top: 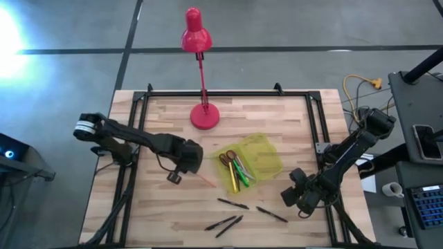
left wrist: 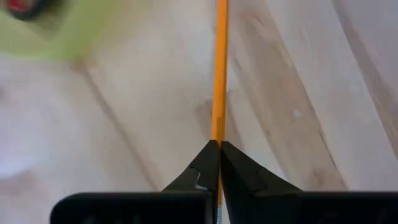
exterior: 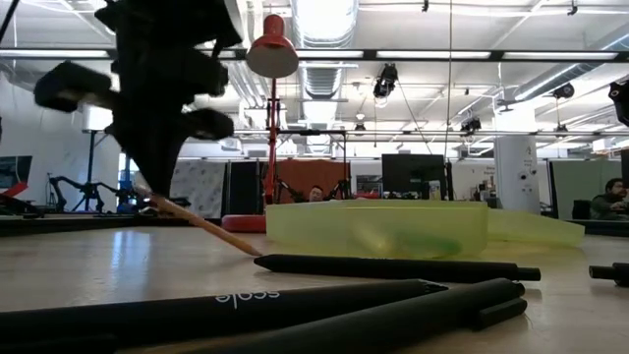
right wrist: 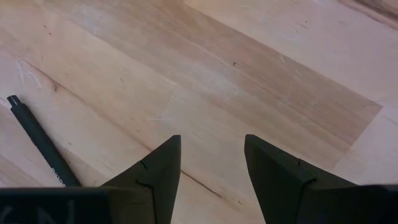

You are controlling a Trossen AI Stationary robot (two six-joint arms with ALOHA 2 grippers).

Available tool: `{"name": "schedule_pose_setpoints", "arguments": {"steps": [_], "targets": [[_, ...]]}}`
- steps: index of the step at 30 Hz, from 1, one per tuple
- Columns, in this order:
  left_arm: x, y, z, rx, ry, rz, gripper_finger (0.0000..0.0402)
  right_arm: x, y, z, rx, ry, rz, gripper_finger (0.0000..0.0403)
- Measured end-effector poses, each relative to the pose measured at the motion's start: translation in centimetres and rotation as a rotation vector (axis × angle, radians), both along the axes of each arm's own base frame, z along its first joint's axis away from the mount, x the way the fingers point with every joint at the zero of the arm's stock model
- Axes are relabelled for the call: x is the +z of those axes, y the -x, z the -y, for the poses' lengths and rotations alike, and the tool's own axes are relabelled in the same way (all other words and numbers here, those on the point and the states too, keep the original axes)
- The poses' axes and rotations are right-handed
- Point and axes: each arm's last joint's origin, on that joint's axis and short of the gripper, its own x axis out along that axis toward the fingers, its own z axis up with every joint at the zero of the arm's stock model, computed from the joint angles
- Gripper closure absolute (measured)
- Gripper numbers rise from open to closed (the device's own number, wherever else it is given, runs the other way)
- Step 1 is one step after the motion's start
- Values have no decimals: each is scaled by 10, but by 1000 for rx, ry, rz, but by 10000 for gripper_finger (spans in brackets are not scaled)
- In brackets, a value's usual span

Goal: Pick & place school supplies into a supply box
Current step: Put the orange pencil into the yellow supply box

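- Black pens [exterior: 246,305] lie nearest the low camera, loose on the table [top: 166,228], not yet boxed.
- Supply box [top: 266,153] sits open mid-table; red-handled scissors [top: 227,160] and green marker [top: 242,168] already inside.
- Left gripper [left wrist: 219,146], fingers clamped on the orange pencil [left wrist: 219,68], is just beside the box; the tip slants down to the wood.
- Right gripper [right wrist: 211,162] waits near the right edge, fingers apart, empty.
- Step: carrying the pencil. Next: open the left gripper, then close it again.
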Motion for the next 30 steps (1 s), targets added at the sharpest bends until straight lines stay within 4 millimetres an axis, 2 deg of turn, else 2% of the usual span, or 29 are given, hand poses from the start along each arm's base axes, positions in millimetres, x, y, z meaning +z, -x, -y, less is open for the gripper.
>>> {"name": "schedule_pose_setpoints", "arguments": {"steps": [6, 10, 12, 16, 20, 30], "targets": [[23, -15, 1, 4, -19, 88, 400, 0, 0, 0, -1, -1, 1, 234], [26, -24, 1, -34, -52, 99, 400, 0, 0, 0, -1, -1, 1, 234], [19, -26, 0, -36, -64, 74, 401, 0, 0, 0, -1, -1, 1, 234], [-10, -23, -5, -15, -188, -32, 401, 0, 0, 0, -1, 0, 0, 234], [-33, -15, -11, -18, -217, -120, 392, -2, 0, 0, -2, 6, -5, 234], [-43, -5, -15, -41, -226, -134, 288, -2, -1, -1, 2, 5, -4, 234]]}}
